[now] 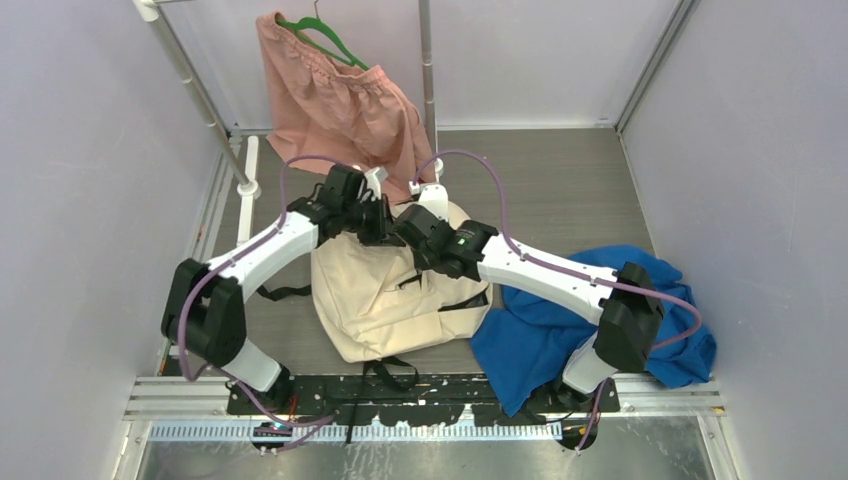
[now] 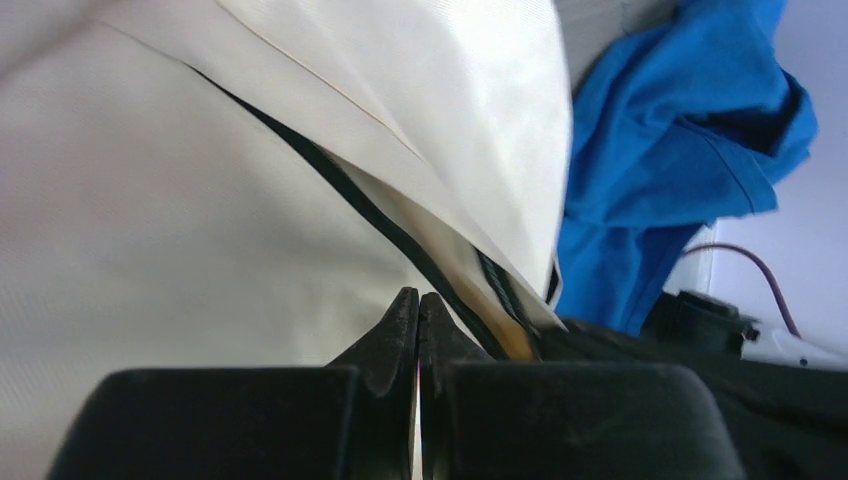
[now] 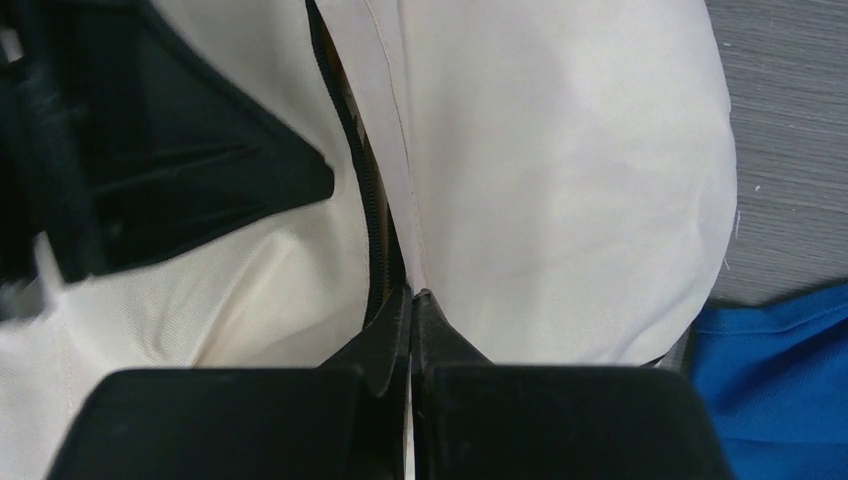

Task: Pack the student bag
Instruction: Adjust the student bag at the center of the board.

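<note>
The student bag [image 1: 385, 300], a cream backpack with black zippers and straps, lies on the floor between the arms. Both grippers meet over its top end. My left gripper [image 1: 372, 222] is shut, and in its wrist view the tips [image 2: 418, 298] move above the cream fabric beside the black zipper [image 2: 350, 190], with nothing visible between them. My right gripper [image 1: 412, 238] is shut, its tips [image 3: 412, 295] pinching the edge of the cream flap next to the zipper [image 3: 372, 200]. The bag's inside is hidden.
A blue cloth [image 1: 560, 320] lies crumpled right of the bag, under the right arm. A pink garment [image 1: 335, 100] on a green hanger [image 1: 325, 35] hangs at the back between metal poles [image 1: 200, 95]. Walls enclose both sides.
</note>
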